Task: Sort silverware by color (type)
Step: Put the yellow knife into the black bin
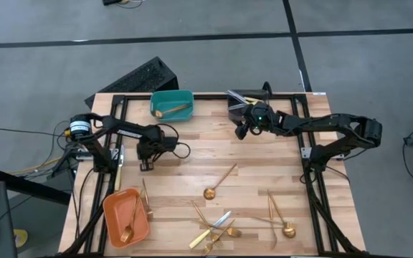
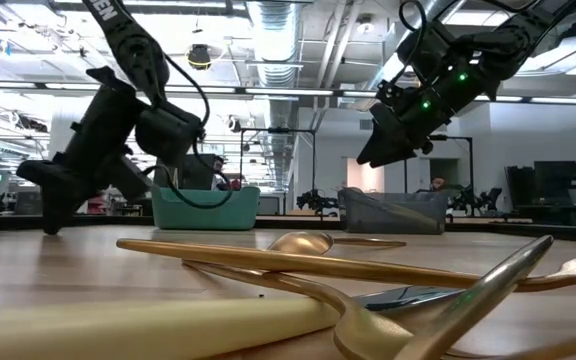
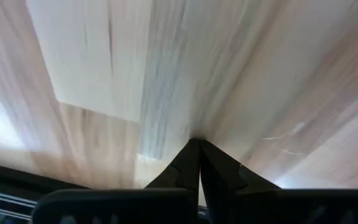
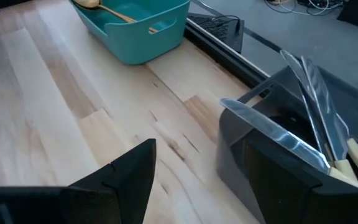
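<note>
Gold silverware lies loose near the table's near edge: a spoon [image 1: 217,183], a heap of forks and knives [image 1: 214,229], another spoon [image 1: 282,223] and a piece [image 1: 146,201] beside the orange bin [image 1: 113,204]. The teal bin [image 1: 181,97] holds a gold spoon [image 1: 172,110]. Silvery-bladed knives [image 4: 309,93] lean in the grey bin [image 4: 241,162]. My left gripper [image 1: 147,163] is shut, pointing down at bare wood. My right gripper [image 1: 242,131] hangs open above the table, just in front of the grey bin. My left gripper's [image 3: 197,149] shut fingertips point down at the bare wood of the table [image 3: 166,81]. I cannot tell whether they touch it. It holds nothing.
The orange bin at the near left corner holds gold pieces [image 1: 129,228]. A black foam block [image 1: 143,75] lies beyond the far left corner. Black frame rails [image 1: 314,186] run along the table's sides. Bare wood lies in the middle between the two arms.
</note>
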`<state>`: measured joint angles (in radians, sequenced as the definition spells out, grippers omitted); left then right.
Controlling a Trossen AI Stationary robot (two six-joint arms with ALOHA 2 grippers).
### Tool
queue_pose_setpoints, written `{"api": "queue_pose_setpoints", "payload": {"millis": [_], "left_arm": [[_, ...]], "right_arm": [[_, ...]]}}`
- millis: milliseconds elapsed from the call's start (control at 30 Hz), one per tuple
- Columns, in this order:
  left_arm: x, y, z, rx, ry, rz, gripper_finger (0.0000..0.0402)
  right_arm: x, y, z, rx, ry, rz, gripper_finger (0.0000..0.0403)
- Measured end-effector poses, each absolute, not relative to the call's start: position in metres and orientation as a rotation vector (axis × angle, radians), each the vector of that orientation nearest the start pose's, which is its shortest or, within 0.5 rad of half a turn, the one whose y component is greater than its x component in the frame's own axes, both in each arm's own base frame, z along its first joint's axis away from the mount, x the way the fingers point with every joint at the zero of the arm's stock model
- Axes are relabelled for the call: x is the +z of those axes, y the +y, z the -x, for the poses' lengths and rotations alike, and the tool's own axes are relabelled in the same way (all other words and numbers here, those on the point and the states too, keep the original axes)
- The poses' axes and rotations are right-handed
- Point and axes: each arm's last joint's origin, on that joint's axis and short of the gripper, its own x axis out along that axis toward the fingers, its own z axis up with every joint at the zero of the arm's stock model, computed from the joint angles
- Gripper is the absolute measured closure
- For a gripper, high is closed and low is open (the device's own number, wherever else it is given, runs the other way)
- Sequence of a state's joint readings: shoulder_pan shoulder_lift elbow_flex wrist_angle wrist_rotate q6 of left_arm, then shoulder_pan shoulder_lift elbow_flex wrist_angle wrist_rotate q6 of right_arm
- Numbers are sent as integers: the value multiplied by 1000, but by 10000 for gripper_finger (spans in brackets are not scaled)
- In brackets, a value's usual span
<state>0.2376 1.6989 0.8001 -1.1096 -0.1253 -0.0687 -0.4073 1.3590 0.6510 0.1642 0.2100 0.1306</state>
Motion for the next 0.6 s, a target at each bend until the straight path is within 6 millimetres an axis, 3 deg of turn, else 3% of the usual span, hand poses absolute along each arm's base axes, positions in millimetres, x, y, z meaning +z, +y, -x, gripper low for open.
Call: {"api": "queue_pose_setpoints", "payload": {"millis": [333, 600], "left_arm": [[118, 49, -191, 498, 2102, 303, 401], [122, 60, -179, 608, 2195, 141, 401]], "right_arm": [[198, -112, -248, -632, 511, -169, 138], [199, -117, -246, -649, 502, -170, 138]]}}
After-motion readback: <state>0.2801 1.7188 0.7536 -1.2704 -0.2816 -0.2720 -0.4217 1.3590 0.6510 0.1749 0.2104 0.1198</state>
